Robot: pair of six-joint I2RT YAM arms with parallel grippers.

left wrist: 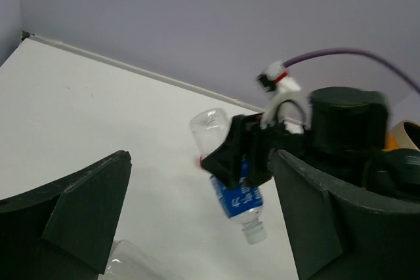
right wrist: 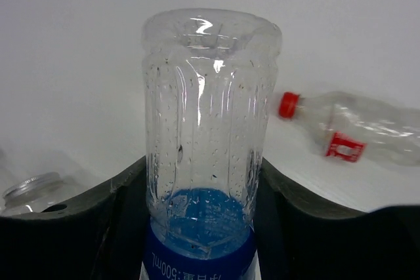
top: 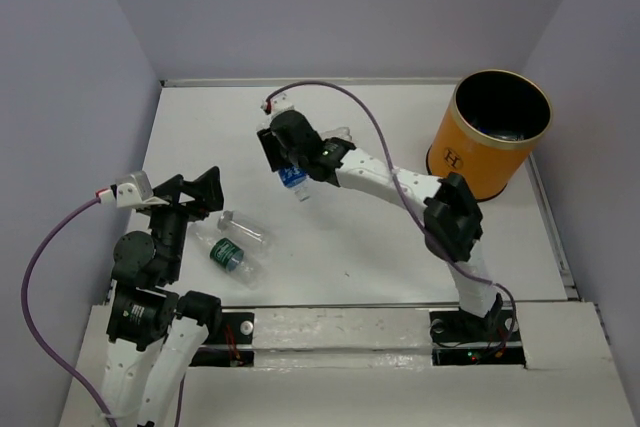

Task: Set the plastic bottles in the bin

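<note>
My right gripper (top: 290,160) is shut on a clear bottle with a blue label (top: 294,180) and holds it above the table, cap end down. In the right wrist view the bottle (right wrist: 210,116) stands between the two fingers (right wrist: 98,227). It also shows in the left wrist view (left wrist: 239,196). My left gripper (top: 190,189) is open and empty at the table's left. Just right of it lie a green-label bottle (top: 230,253) and a clear bottle (top: 244,228). The orange bin (top: 487,152) stands at the back right, far from both grippers.
A bottle with a red cap and red-and-white label (right wrist: 348,137) lies on the table beyond the held bottle. Another clear bottle's capped end (right wrist: 29,188) shows at lower left of the right wrist view. Grey walls enclose the white table (top: 400,247).
</note>
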